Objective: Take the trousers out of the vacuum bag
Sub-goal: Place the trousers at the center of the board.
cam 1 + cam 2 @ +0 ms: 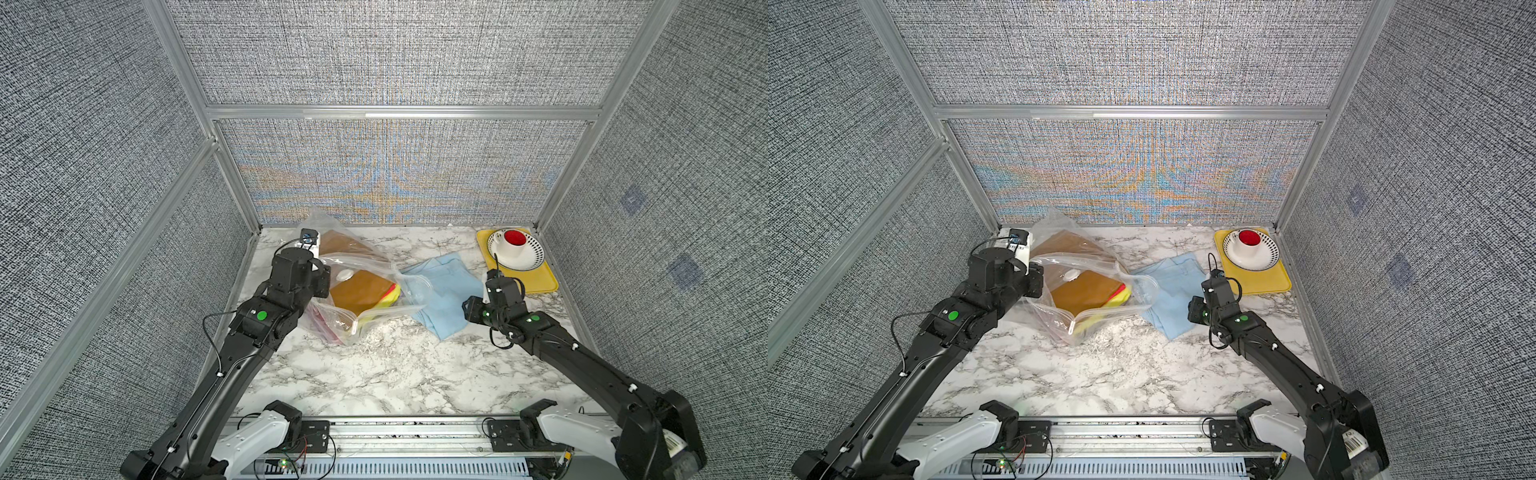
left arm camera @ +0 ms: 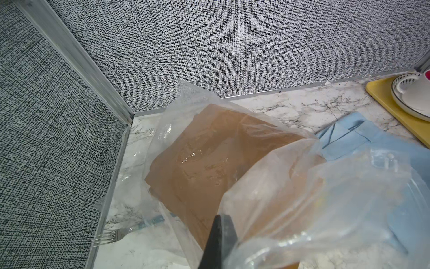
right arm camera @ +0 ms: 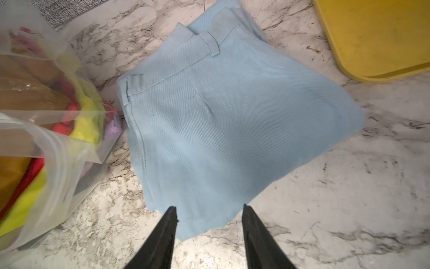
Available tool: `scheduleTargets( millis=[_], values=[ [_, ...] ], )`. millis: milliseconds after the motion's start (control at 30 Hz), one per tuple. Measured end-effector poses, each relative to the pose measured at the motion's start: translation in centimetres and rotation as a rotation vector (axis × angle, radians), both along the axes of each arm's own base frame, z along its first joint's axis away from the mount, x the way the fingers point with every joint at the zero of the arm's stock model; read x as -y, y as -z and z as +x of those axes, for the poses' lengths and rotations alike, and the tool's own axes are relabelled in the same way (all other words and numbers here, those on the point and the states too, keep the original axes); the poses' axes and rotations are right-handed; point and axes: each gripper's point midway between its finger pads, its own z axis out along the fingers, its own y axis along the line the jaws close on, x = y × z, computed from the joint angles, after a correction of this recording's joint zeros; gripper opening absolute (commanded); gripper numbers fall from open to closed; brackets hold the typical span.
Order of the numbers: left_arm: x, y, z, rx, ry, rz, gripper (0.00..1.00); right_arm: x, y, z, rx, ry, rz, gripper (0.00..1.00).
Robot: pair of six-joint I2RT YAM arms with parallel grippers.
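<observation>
Grey woven panels (image 1: 395,54) wall in a marble-patterned bench (image 1: 374,374). The vacuum bag (image 1: 357,257) lies toward the far left corner, its mouth turned toward the bench's middle. My left fingers (image 2: 218,226) are closed tight, apparently on the bag's upper film, raising it so that the mouth gapes. Inside are the mustard brown pair (image 1: 361,291) and, beneath it, the coloured pairs (image 3: 86,111). The light blue trousers (image 3: 232,116) lie folded on the bench outside the bag, between its mouth and the yellow tray (image 1: 540,282) in the far right corner. My right fingers (image 3: 173,219) stand parted and empty over the near corner of that pair. Judgement: one pair is out; the others need the mouth held open.
</observation>
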Motion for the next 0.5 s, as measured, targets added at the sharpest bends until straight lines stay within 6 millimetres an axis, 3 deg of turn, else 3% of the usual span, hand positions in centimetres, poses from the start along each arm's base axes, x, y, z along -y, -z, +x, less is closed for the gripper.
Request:
scheduleTargets(
  millis=[333,500],
  values=[
    [0.2,-0.1,0.0,0.001,0.007,-0.005,0.0,0.1,7.8,2.8,-0.137,0.002,-0.147,0.34],
    [0.1,-0.2,0.0,0.005,0.007,-0.007,0.0,-0.4,9.2,2.3,-0.149,-0.009,-0.132,0.34]
  ],
)
